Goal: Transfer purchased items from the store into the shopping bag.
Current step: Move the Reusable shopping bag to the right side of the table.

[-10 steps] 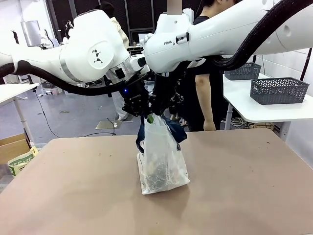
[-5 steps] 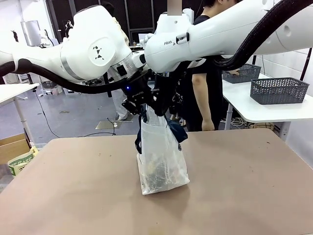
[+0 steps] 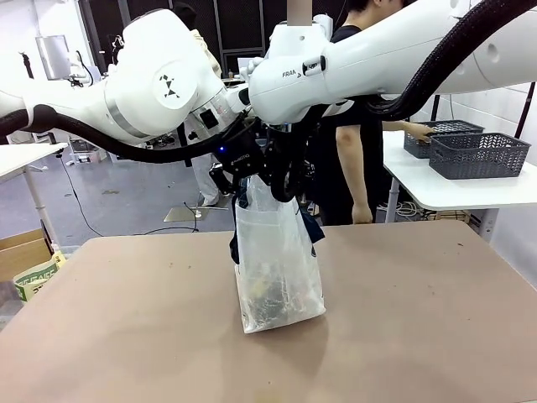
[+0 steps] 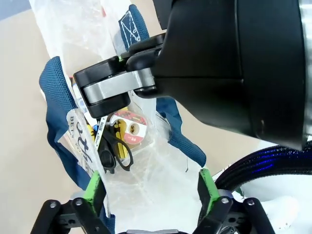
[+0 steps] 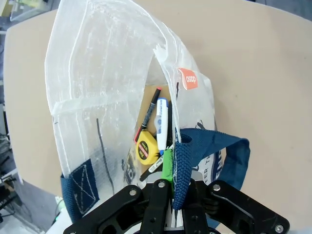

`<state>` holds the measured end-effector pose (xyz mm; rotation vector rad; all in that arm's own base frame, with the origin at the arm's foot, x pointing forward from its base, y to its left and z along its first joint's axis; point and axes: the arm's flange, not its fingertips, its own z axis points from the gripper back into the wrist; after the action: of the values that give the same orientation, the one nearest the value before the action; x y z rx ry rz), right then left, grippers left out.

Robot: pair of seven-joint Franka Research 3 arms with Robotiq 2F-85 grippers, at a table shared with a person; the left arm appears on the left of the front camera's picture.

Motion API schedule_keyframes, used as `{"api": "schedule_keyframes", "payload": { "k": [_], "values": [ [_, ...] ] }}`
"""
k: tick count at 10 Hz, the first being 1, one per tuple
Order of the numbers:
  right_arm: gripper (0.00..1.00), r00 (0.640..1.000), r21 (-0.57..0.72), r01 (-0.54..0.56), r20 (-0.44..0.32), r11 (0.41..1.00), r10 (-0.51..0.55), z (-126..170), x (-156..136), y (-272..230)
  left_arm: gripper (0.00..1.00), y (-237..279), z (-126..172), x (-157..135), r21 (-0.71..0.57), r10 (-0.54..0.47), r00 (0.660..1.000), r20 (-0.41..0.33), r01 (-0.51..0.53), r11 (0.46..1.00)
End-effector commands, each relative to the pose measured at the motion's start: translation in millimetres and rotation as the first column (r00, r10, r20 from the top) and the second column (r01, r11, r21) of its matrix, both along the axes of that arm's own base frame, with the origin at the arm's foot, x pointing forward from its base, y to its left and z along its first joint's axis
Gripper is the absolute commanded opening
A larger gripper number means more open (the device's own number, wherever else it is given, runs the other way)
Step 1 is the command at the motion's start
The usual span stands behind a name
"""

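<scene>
While lifting clear, keep left gripper (image 4: 151,190) jaws spread above shopping bag (image 3: 277,269), which stands mid-worktop (image 3: 126,336). Hold right gripper (image 5: 171,187) jaws pinched on navy handle (image 5: 187,165), mouth propped open. Avoid snagging plastic; purchased items (image 5: 151,139) lie inside. Beyond, person (image 3: 352,143) at baskets (image 3: 478,153).

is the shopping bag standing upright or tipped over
Upright. The shopping bag stands on the table, its mouth held up by the right gripper, jaws shut on a navy handle.
</scene>
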<state>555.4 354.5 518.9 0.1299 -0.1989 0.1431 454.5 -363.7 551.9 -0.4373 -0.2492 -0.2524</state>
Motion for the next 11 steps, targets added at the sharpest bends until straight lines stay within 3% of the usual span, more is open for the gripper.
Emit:
{"api": "schedule_keyframes", "payload": {
  "k": [1,7,11],
  "values": [
    [0.0,1.0,0.005,-0.017,-0.001,1.0,0.017,-3,0,-5,1.0,1,-1,-1,-0.049,-0.003,1.0,0.014,0.003,0.999],
    [0.0,1.0,0.017,-0.027,-0.01,1.0,0.027,-4,0,-5,1.0,5,1,0,-0.092,0.025,0.999,0.031,-0.022,0.996],
    [0.0,0.998,0.045,-0.057,-0.016,0.997,0.058,-2,0,-8,1.0,3,-11,6,-0.064,0.009,1.0,-0.011,-0.01,0.998]
  ]
}}
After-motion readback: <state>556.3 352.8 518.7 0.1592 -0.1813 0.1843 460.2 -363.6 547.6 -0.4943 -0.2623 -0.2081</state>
